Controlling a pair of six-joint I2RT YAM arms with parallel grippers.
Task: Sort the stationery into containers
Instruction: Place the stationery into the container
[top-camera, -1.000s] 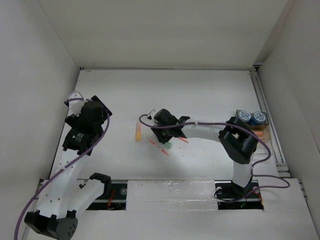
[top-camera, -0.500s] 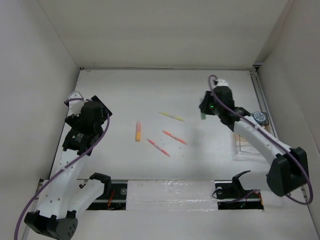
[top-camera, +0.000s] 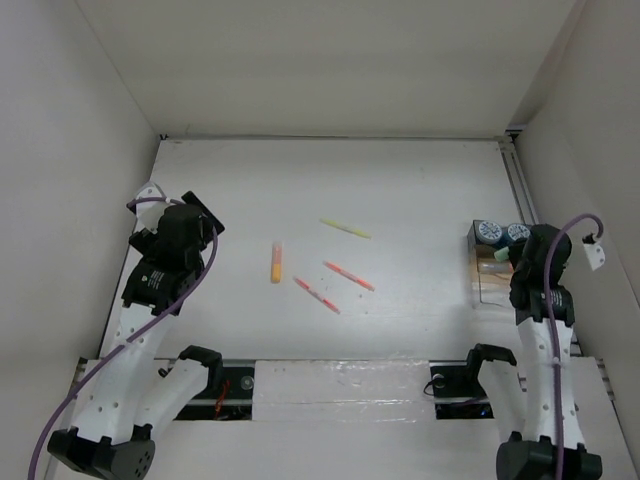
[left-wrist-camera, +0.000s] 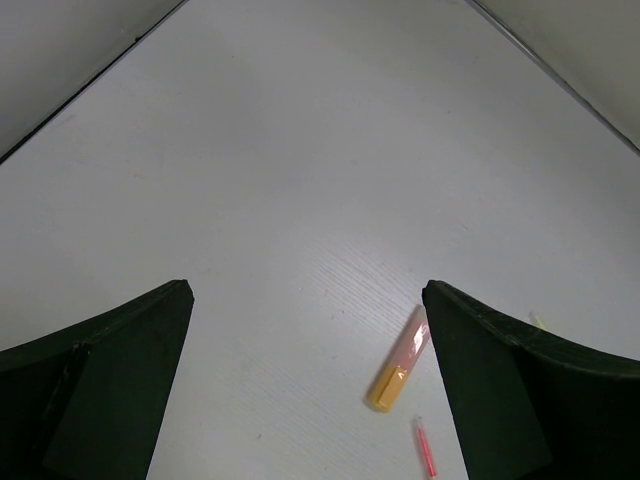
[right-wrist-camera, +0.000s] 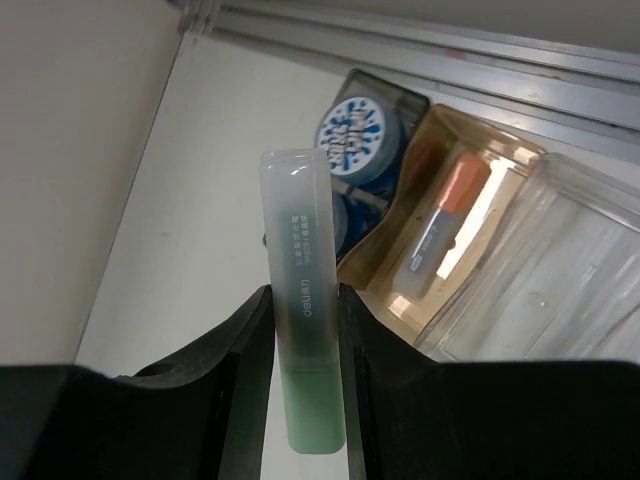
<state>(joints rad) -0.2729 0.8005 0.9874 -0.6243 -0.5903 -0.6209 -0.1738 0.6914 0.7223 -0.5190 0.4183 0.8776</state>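
My right gripper (right-wrist-camera: 303, 300) is shut on a green marker (right-wrist-camera: 298, 230), which stands up between the fingers over the clear tray (right-wrist-camera: 560, 260). In the tray lie two blue-and-white rolls (right-wrist-camera: 355, 135) and an orange-capped marker (right-wrist-camera: 440, 230). From above, the right gripper (top-camera: 505, 257) hangs over the tray's (top-camera: 478, 290) right side. On the table's middle lie an orange marker (top-camera: 276, 262), a yellow pen (top-camera: 345, 229) and two red pens (top-camera: 349, 275) (top-camera: 316, 294). My left gripper (left-wrist-camera: 305, 290) is open, above the table left of the orange marker (left-wrist-camera: 400, 362).
White walls close in the table on three sides. A metal rail (top-camera: 525, 200) runs along the right edge beside the tray. The arm bases and a black strip (top-camera: 240, 385) sit at the near edge.
My right arm has swung from the table's middle to the far right, carrying the green marker to the tray. The left arm has not moved.
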